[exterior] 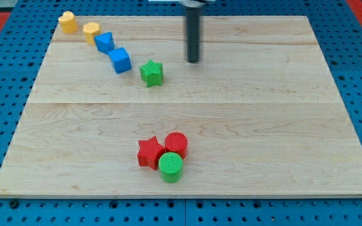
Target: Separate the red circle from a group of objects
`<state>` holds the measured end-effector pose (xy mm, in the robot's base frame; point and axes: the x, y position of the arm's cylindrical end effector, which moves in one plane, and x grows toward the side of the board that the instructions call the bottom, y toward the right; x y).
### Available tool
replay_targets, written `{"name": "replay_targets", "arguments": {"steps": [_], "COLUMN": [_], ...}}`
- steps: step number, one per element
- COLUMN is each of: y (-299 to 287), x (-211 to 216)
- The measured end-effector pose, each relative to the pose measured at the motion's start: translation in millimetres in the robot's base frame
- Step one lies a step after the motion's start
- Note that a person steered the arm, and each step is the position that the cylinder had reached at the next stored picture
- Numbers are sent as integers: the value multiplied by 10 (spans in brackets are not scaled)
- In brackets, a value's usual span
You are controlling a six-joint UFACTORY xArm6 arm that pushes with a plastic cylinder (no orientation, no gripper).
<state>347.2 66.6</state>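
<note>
The red circle (176,144) stands near the view's bottom middle, touching a red star (149,152) on its left and a green circle (170,167) just below it. The three form a tight group. My tip (194,61) is in the upper middle of the board, far above the group and to the right of a green star (151,73). It touches no block.
Two blue blocks (104,42) (120,60) and two yellow blocks (91,30) (68,22) run in a diagonal line to the view's top left corner. The wooden board (281,125) lies on a blue pegboard table.
</note>
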Motion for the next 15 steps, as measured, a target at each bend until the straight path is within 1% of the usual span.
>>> {"name": "replay_targets", "arguments": {"steps": [1,2,3,5,6,7,8,9,10,12,13,14,15], "y": [213,213,138,-647,-922,-1026,-1026,-849,-422,-389,14,-60,-368], "x": [1001,1936,2627,2614,2235,1913,1893,1856,1877,1216,1244,985,982]}}
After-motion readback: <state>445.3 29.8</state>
